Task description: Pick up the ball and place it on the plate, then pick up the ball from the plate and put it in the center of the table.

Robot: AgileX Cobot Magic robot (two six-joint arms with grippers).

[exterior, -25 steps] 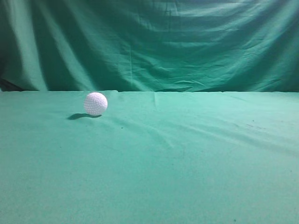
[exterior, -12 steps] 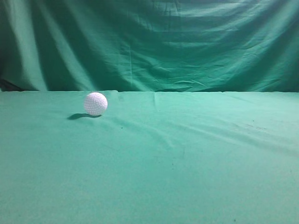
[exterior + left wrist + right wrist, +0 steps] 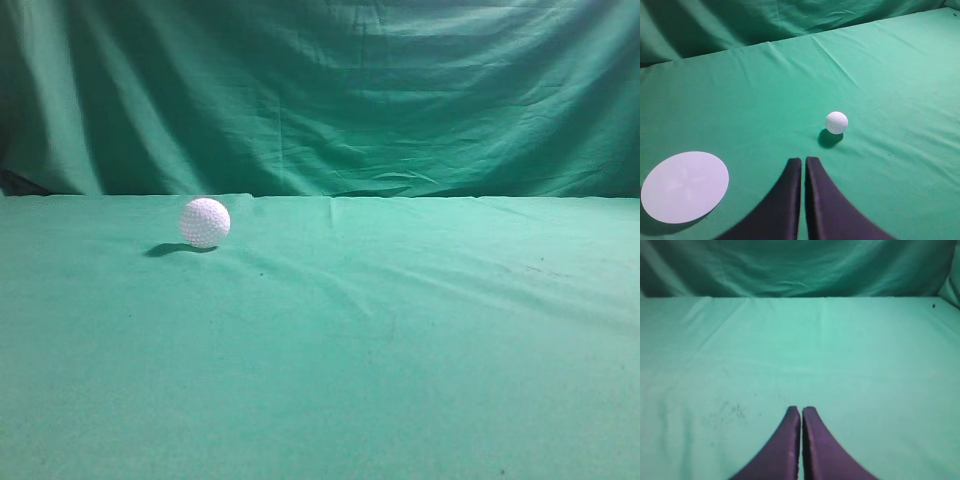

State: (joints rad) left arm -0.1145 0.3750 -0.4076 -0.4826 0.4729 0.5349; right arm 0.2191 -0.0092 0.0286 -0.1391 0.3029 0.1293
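The white dimpled ball (image 3: pixel 205 222) rests on the teal-green table (image 3: pixel 400 340), at the far left in the exterior view. It also shows in the left wrist view (image 3: pixel 836 122), ahead and a little right of my left gripper (image 3: pixel 803 160), which is shut and empty. A flat white round plate (image 3: pixel 685 186) lies on the cloth to the left of that gripper; it is out of the exterior view. My right gripper (image 3: pixel 801 409) is shut and empty over bare cloth. Neither gripper shows in the exterior view.
A darker green draped curtain (image 3: pixel 330 90) hangs behind the table's far edge. Faint dark smudges mark the cloth (image 3: pixel 727 412) left of the right gripper.
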